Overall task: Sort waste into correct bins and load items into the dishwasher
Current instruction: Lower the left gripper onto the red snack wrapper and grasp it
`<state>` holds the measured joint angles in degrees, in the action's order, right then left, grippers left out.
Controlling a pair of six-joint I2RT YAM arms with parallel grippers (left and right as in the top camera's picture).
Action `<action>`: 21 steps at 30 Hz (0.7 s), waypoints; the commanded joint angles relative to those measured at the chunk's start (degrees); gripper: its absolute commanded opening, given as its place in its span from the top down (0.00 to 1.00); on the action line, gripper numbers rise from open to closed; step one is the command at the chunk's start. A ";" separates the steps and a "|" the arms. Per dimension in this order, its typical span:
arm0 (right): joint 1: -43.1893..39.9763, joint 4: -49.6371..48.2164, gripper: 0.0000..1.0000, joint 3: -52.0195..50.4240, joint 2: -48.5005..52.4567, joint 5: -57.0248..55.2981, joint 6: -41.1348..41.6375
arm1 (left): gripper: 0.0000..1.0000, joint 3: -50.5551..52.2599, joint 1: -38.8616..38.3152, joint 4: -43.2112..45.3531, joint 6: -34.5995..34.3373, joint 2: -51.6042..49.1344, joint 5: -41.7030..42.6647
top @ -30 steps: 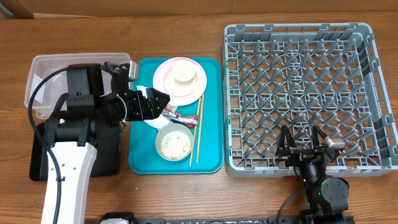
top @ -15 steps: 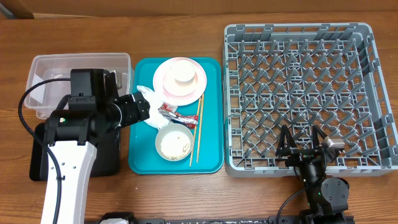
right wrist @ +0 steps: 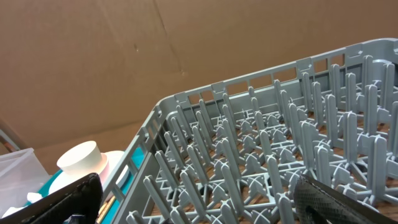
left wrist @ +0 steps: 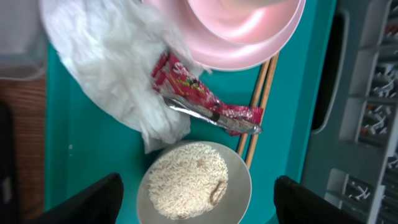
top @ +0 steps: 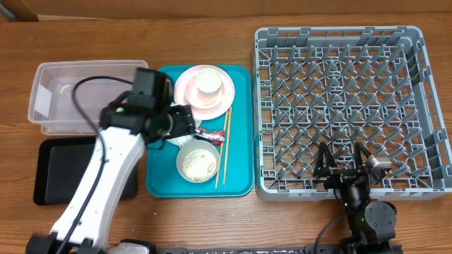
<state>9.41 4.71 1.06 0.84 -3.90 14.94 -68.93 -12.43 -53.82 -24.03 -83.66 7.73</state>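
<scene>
My left gripper (top: pixel 188 128) is open and empty, hovering over the teal tray just above the rice bowl (left wrist: pixel 194 183); in its wrist view the fingers (left wrist: pixel 199 208) straddle the bowl. The crumpled white napkin (left wrist: pixel 112 59) lies beside the red-and-white wrapper (left wrist: pixel 208 102) (top: pixel 210 134). The chopsticks (top: pixel 223 149) lie right of the bowl (top: pixel 197 163). A white cup (top: pixel 209 80) sits on the pink plate (top: pixel 220 99). The clear tub (top: pixel 63 99) and black tray (top: pixel 53 176) are at the left. My right gripper (top: pixel 344 169) is open at the dish rack's (top: pixel 346 42) front edge.
The teal serving tray (top: pixel 240 169) holds all the dishes and waste between the bins and the rack. The rack's upright pegs (right wrist: pixel 261 143) fill the right wrist view, with the cup (right wrist: pixel 81 158) beyond its left wall. Bare wooden table surrounds everything.
My left arm has lowered and turned its gripper over the teal tray, so it now hangs above the napkin, wrapper and rice bowl. The right arm has not moved.
</scene>
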 commanded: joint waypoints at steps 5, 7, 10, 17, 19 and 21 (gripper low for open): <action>0.11 -0.31 0.00 -0.59 -0.46 -0.66 -0.37 | 0.36 0.35 -5.35 2.99 -4.90 -8.61 -0.24; 0.11 -0.31 0.00 -0.59 -0.46 -0.68 -0.37 | 0.35 0.35 -5.68 3.15 -6.86 -9.92 -0.35; 0.11 -0.31 0.00 -0.59 -0.46 -0.68 -0.37 | 0.32 0.35 -5.70 3.63 -9.88 -12.48 -0.87; 0.11 -0.31 0.00 -0.59 -0.46 -0.66 -0.37 | 0.31 0.35 -5.77 7.72 -14.47 -15.47 -3.02; 0.11 -0.31 0.00 -0.59 -0.46 -0.66 -0.37 | 0.32 0.35 -5.79 7.85 -15.87 -16.20 -4.11; 0.11 -0.31 0.00 -0.59 -0.46 -0.66 -0.37 | 0.34 0.35 -5.92 8.17 -16.55 -16.74 -5.46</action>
<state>9.41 4.71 1.06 0.84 -3.90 14.94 -68.82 -18.02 -46.17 -37.56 -98.96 5.50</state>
